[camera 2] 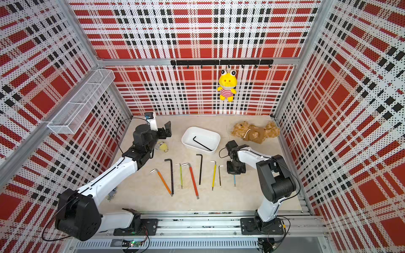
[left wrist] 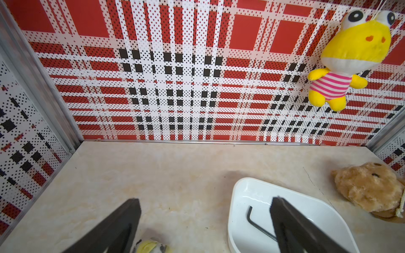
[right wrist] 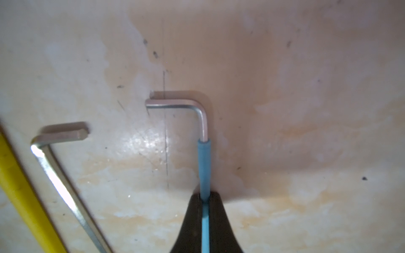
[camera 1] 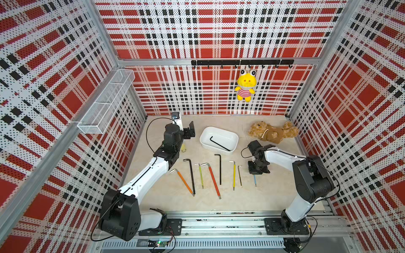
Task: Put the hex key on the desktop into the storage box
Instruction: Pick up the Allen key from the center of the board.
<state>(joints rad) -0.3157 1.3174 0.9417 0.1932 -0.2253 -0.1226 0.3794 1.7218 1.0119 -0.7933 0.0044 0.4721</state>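
The white storage box stands on the desktop at the back middle, with a black hex key lying inside. Several hex keys lie in a row in front of it, among them an orange one, a red one and a yellow one. At the row's right end my right gripper points down, shut on the blue-sleeved hex key. My left gripper hangs open and empty left of the box.
A brown teddy bear lies at the back right, close to the box. A small yellow toy sits beside the left arm. A yellow frog plush hangs from a hook rail on the back wall. A wire mesh basket juts from the left wall.
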